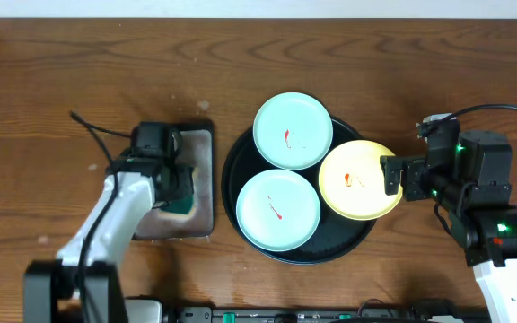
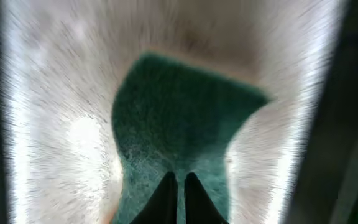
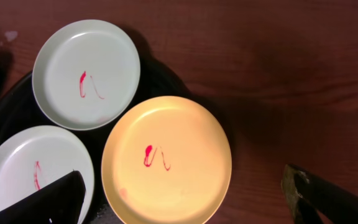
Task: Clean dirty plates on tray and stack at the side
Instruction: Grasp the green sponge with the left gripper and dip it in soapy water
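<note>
Three dirty plates lie on the round black tray [image 1: 330, 254]. Two are pale mint [image 1: 293, 131] [image 1: 277, 209] and one is yellow [image 1: 360, 180], each with a red smear. The yellow plate overhangs the tray's right rim. My right gripper [image 1: 391, 177] hovers open at that plate's right edge. In the right wrist view its fingers [image 3: 55, 199] straddle the yellow plate [image 3: 166, 158] without touching it. My left gripper [image 2: 180, 177] is shut, empty, just above a green sponge [image 2: 179, 118] on the small grey tray [image 1: 200, 148], left of the black tray.
The small grey tray [image 2: 61, 93] with a dark rim sits just left of the black tray, with a narrow gap between them. Bare brown wood table [image 1: 61, 81] spreads to the left, back and right of the trays.
</note>
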Motion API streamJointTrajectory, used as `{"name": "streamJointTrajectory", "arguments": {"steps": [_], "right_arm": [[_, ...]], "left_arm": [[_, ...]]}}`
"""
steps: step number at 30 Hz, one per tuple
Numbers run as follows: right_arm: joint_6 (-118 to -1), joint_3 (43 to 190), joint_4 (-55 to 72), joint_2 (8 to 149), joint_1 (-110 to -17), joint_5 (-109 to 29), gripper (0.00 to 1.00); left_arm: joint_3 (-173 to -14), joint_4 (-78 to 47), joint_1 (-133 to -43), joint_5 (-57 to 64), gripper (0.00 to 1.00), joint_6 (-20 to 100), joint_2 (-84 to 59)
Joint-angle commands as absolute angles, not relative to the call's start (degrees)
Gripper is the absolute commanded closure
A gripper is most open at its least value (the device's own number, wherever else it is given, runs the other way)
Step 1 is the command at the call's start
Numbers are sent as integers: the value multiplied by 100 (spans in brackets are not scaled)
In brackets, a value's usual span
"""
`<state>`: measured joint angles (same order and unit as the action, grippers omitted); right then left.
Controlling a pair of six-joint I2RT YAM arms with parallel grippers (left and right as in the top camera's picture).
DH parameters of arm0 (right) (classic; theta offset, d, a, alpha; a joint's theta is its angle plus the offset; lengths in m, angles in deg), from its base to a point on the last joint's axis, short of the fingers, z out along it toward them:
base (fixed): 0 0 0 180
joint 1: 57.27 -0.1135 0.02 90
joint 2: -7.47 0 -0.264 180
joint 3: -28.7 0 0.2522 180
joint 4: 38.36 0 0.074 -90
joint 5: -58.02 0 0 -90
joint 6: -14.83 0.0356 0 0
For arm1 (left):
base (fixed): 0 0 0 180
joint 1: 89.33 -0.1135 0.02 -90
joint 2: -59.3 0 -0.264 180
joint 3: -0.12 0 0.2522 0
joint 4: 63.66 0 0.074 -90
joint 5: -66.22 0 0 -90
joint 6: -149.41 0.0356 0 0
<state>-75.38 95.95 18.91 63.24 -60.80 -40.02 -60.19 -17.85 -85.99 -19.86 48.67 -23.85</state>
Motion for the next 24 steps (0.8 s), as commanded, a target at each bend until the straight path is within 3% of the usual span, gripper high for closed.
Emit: {"name": "streamJointTrajectory", "arguments": {"steps": [1, 4, 5, 7, 9, 21, 22, 24], "right_arm": [[-7540, 9663, 1891, 6293, -6030, -3971, 1], [-7540, 9663, 1889, 6293, -6030, -3973, 1], [-7540, 9663, 1889, 6293, -6030, -3971, 1], [-7540, 9663, 1889, 6293, -6032, -3971, 1], [-7540, 9663, 1889, 6293, -6032, -3973, 1], [-7540, 9663, 1891, 6293, -6032, -3973, 1], [-7540, 9663, 1891, 6291, -6032, -3973, 1], [-7540, 9663, 1891, 6293, -6032, -3973, 1]], "left_arm": [[-6163, -1778, -8604, -2060, 93, 4793, -1885], [-6157, -1717, -8604, -2067, 93, 4795, -1752], [-6143, -1693, -8604, -2080, 86, 4795, -1767], [-6091, -1682, -8604, -2078, 51, 4795, -1826], [-6006, -1682, -8602, -2078, 42, 4795, -1937], [-5951, -1892, -8602, -2076, 39, 4793, -3194], [-5951, -1922, -8602, -2073, 41, 4793, -3262], [-5951, -1962, -8602, -2073, 57, 4793, -3338]]}}
